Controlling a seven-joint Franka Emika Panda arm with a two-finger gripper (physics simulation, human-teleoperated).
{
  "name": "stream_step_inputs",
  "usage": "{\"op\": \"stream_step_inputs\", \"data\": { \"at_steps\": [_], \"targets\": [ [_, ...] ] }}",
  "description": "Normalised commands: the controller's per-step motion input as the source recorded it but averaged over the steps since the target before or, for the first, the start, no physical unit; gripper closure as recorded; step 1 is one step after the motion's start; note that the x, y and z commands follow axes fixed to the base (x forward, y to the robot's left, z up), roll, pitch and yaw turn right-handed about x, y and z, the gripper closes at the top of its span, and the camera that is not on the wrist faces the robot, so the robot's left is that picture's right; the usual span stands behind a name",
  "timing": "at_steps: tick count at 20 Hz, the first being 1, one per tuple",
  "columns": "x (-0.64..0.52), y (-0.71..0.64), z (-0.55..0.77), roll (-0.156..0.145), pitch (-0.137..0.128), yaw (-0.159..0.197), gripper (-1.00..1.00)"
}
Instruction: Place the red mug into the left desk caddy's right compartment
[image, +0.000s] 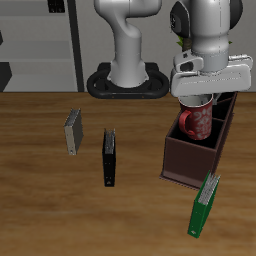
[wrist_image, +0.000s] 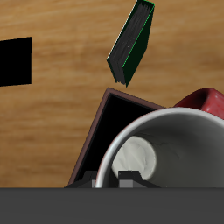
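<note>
Your hand (image: 200, 98) is pinching the red mug (image: 196, 122) upright, mouth up, over the left desk caddy (image: 190, 160), right of frame.

Claw (image: 199, 100) fingertips hidden behind red mug (image: 196, 122); grip state unclear.

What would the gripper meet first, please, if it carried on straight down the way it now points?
The gripper points down with the red mug in its grasp, above the left desk caddy. Straight down, the mug's base would probably reach the floor of the right compartment first, though depth is unclear.
</note>
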Motion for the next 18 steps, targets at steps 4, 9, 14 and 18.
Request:
{"op": "stream_step_inputs", "data": {
  "at_steps": [4,9,14,18],
  "targets": [
    [-0.01,0.12,-0.26,0.016,0.014,0.005,1.00],
    [0.07,-0.03,-0.12,-0.006,0.017,-0.010,1.00],
    [0.06,0.05,-0.18,0.015,0.016,0.019,1.00],
    [0.11,0.03,-0.30,-0.005,0.048,0.013,1.00]
  ]
}}
